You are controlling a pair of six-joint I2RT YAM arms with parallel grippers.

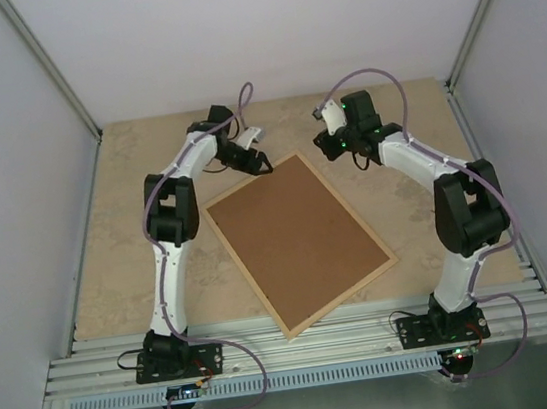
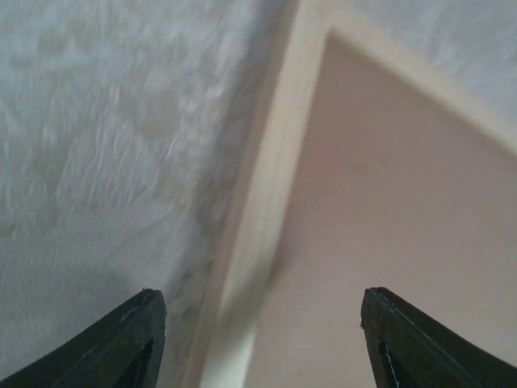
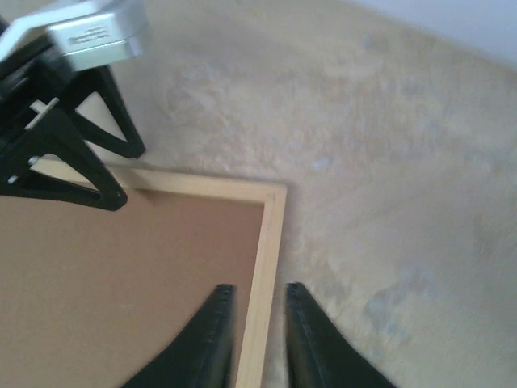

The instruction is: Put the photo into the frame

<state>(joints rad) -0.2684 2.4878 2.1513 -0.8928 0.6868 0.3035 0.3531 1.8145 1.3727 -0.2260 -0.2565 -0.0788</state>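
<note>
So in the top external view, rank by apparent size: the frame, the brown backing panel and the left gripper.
1. The frame, outermost.
2. The brown backing panel, inside the frame's rim and only slightly smaller.
3. The left gripper, far smaller, at the frame's far corner.

Beige mottled table [image 1: 393,118] enclosed by plain white walls [image 1: 260,25]; aluminium rails [image 1: 312,346] along near edge

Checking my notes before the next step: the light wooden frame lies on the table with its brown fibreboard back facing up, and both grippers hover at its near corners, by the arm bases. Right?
Not quite. The light wooden frame does lie with its brown fibreboard back up, but the left gripper and right gripper are at its far corners, away from the bases, as the top external view shows.
</note>
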